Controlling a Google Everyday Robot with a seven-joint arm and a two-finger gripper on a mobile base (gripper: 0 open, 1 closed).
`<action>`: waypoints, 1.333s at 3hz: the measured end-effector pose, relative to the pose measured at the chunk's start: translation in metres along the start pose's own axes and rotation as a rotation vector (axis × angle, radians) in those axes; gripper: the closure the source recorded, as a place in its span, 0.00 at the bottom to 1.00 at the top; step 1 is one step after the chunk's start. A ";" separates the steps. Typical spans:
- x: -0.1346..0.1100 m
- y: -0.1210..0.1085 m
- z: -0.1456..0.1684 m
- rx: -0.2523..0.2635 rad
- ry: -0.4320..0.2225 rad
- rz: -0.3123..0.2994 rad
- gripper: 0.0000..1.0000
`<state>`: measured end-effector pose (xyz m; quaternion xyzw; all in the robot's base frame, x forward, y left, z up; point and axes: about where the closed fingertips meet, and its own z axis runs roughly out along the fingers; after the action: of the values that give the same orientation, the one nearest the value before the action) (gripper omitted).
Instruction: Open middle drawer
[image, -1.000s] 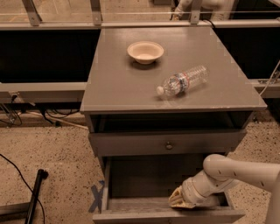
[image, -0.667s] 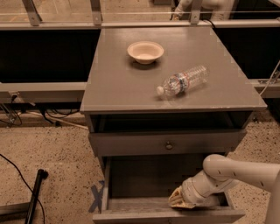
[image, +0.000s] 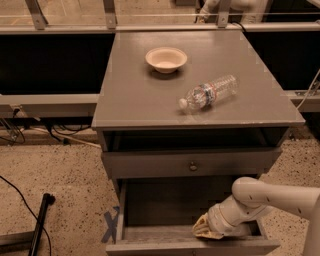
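The middle drawer (image: 150, 200) stands pulled far out of the grey cabinet, showing its dark plain interior. Its front panel (image: 190, 246) lies at the bottom edge of the view and its knob is hidden. My white arm comes in from the right. My gripper (image: 204, 230) is down inside the drawer at its front right, just behind the front panel. The top drawer (image: 150, 164), with a small round metal knob (image: 193, 166), sits above it, partly open. The lowest drawer is out of view.
On the cabinet top (image: 130, 100) stand a cream bowl (image: 166, 58) and a clear plastic water bottle (image: 209, 92) lying on its side. A black pole (image: 40, 222) and cables lie on the speckled floor to the left. Blue tape (image: 110, 225) marks the floor by the drawer.
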<state>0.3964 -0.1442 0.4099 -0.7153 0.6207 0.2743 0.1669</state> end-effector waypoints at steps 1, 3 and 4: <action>-0.001 0.001 0.001 0.002 0.014 -0.005 0.11; -0.004 -0.003 0.002 0.004 0.016 -0.008 0.34; -0.017 0.007 -0.025 0.064 0.000 -0.080 0.57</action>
<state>0.3931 -0.1469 0.4408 -0.7338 0.6001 0.2474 0.2004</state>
